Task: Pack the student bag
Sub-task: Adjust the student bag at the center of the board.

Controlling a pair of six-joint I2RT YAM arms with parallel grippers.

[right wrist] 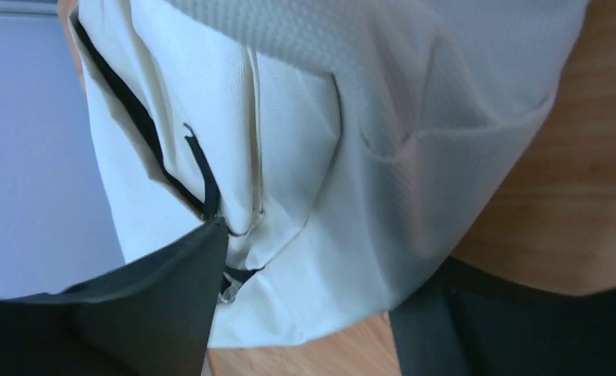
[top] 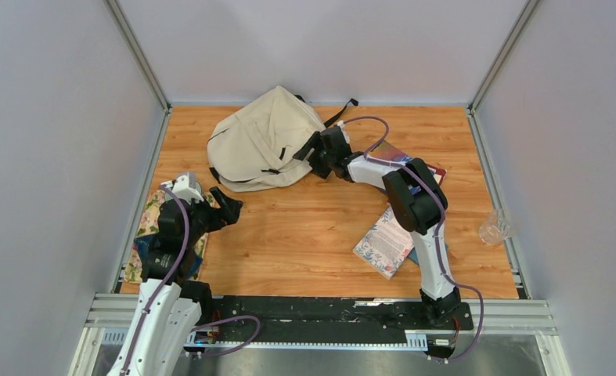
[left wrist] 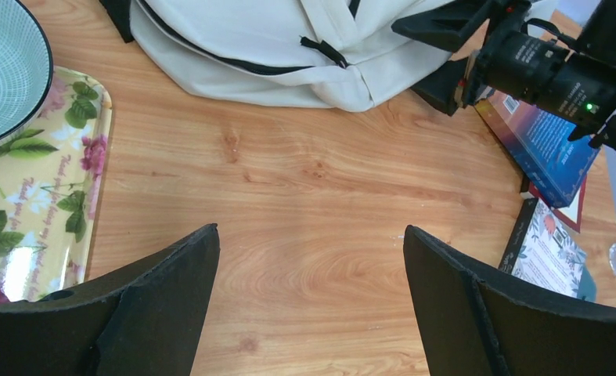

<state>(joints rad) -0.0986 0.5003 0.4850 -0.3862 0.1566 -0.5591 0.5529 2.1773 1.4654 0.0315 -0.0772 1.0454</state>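
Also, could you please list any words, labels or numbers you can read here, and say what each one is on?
No text reads clearly enough to quote.
Floral tray: lines of cursive script, too blurred to read.
Blue book: barcode and small print, too small to read.
Patterned booklet: pale label, unreadable.
Student bag: no print visible.

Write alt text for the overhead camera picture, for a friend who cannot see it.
A cream student bag lies at the far side of a wooden table, the right arm stretched out, jaws at the bag's edge. The left arm hangs over a floral tray; books lie by the right arm.
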